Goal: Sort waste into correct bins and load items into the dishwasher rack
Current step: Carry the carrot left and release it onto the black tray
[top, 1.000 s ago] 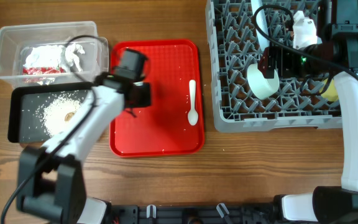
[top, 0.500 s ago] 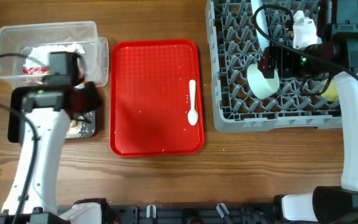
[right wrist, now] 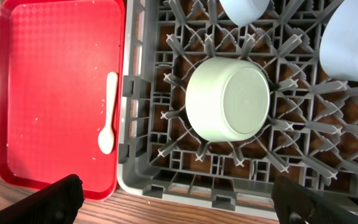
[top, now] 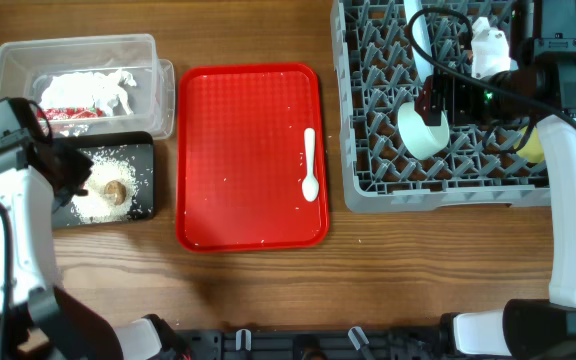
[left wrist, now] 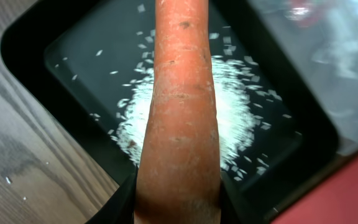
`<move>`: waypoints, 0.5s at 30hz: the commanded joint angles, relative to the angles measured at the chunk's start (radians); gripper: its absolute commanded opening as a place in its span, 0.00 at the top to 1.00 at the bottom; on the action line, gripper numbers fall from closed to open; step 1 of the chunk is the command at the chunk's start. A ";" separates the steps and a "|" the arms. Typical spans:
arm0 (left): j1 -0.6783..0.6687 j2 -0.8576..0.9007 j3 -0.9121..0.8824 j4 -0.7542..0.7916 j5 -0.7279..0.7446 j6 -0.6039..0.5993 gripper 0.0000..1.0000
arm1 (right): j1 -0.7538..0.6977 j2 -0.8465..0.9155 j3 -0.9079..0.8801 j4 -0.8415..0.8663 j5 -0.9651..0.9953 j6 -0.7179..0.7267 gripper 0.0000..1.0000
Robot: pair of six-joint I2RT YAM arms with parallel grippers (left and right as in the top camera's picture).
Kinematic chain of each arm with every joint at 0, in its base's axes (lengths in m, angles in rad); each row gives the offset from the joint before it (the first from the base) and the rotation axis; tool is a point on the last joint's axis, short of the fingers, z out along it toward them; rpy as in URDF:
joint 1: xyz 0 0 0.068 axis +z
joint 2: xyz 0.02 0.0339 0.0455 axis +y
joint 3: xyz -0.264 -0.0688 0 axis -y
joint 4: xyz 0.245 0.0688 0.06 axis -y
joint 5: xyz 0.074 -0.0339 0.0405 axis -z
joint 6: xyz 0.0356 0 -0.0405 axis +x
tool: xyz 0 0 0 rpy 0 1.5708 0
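Observation:
My left gripper is shut on the orange carrot piece, which points out over the black tray. Under the carrot lies a heap of white rice. From overhead, the left gripper hangs over the left part of the black tray, next to the rice and a brownish lump. The red-and-white wrapper lies in the clear tub. The white spoon rests on the red tray. My right gripper stands open above the middle of the rack, near the upturned pale green bowl.
The grey rack fills the right side and also holds a light blue bowl and a yellow cup. The right arm runs along its right edge. The red tray is bare around the spoon.
My left arm has swung left from the red tray to above the black tray, with the carrot in its grip. The right arm has stayed still.

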 commanded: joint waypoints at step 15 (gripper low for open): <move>0.048 0.307 0.010 0.117 -0.013 -0.051 0.73 | -0.001 -0.005 0.002 0.002 -0.008 0.004 0.00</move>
